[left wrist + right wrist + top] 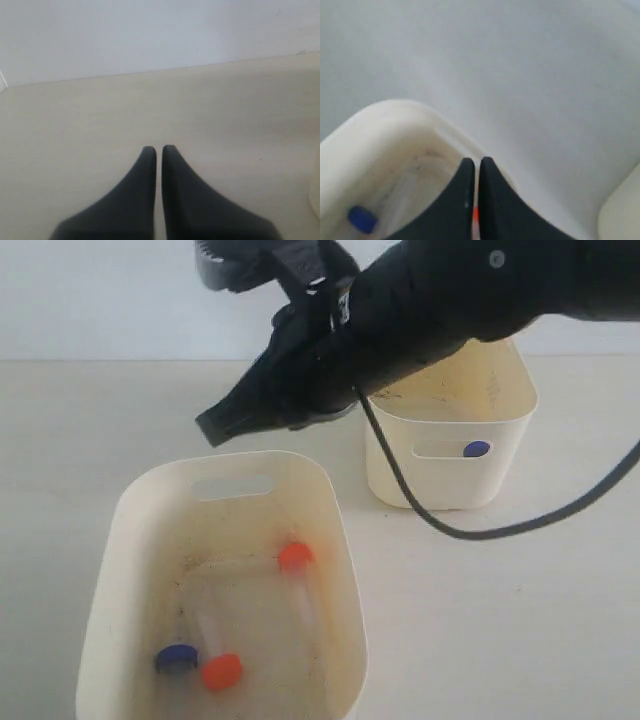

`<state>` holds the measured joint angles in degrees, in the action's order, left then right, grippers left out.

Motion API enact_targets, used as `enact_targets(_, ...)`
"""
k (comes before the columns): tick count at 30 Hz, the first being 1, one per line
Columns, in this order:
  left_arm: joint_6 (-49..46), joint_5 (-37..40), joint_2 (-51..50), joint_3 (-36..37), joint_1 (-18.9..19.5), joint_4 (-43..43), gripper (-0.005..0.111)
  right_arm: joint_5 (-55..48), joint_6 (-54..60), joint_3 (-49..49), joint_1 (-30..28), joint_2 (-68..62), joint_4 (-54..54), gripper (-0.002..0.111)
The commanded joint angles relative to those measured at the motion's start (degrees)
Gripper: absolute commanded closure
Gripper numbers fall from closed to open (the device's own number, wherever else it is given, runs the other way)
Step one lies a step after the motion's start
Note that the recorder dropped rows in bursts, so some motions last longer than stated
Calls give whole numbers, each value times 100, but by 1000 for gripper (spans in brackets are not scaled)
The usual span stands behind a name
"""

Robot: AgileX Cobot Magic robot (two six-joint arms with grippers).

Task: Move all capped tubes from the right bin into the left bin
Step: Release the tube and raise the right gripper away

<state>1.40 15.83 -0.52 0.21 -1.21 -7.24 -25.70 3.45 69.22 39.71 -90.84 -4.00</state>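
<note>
The left bin (120,510) stands at the front left and holds three capped tubes: two with orange-red caps (295,556) (221,671) and one with a blue cap (176,658). The right bin (510,455) stands at the back right, and a blue cap (477,449) shows through its handle slot. My right gripper (208,427) reaches across and hangs shut above the left bin's far rim, holding nothing. In the right wrist view that gripper (476,161) is over the left bin (385,110), with a blue cap (362,219) below. My left gripper (159,148) is shut over bare table.
The right arm's black cable (480,532) droops in front of the right bin. A corner of the right bin (622,210) shows in the right wrist view. A cream bin edge (316,195) sits at the side of the left wrist view. A pale wall runs behind the table.
</note>
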Motion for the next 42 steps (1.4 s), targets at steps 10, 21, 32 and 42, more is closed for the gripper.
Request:
enact_targets(10,66,-85,-1,-21,6,64,102,-1113,-302,1718,-2417,-542,450,108)
enact_targets(21,66,-85,-1,-21,6,64,102,-2586,-141,3655,-2479,-1974,509,108)
enact_targets(32,66,-85,-1,-21,6,64,102,-2719,-345,3775,-2899,-2113,1286,108)
enact_targets(42,66,-85,-1,-21,6,64,102,-3049,-484,3775,-3786,-2113,1414,108)
